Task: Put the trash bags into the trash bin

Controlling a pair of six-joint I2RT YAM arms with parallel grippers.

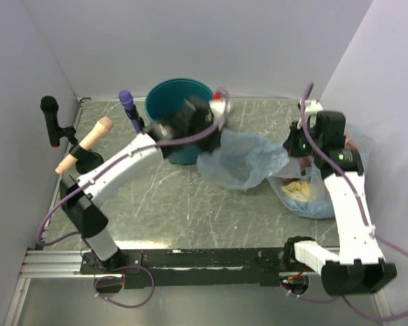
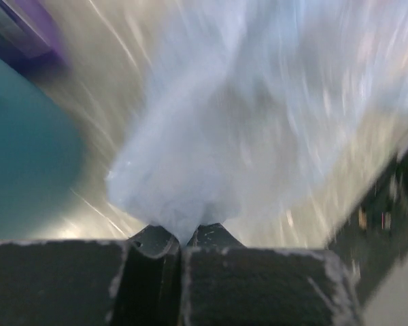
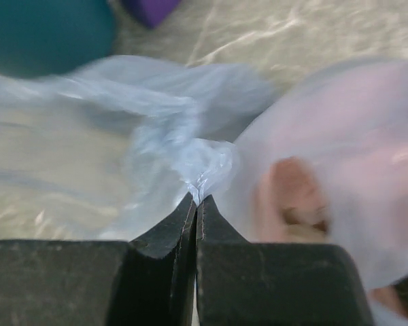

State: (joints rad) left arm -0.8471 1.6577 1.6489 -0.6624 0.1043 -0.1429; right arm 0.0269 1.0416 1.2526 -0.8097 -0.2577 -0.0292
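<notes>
The pale-blue trash bag [image 1: 241,159] is stretched in the air between my two grippers, just right of the teal trash bin [image 1: 177,102] at the back of the table. My left gripper [image 1: 214,132] is shut on the bag's left end, beside the bin's right side; in the left wrist view the bag [image 2: 245,115] bunches out from the closed gripper [image 2: 183,238], with the bin [image 2: 20,149] at left. My right gripper [image 1: 292,146] is shut on the bag's right end; the right wrist view shows the gripper [image 3: 196,198] pinching the film [image 3: 156,129].
A clear bag stuffed with yellow and pink items [image 1: 306,193] lies under my right arm, also in the right wrist view [image 3: 340,183]. A black microphone [image 1: 51,119], a tan handle [image 1: 88,139] and a purple microphone [image 1: 129,105] stand at back left. White walls enclose the table.
</notes>
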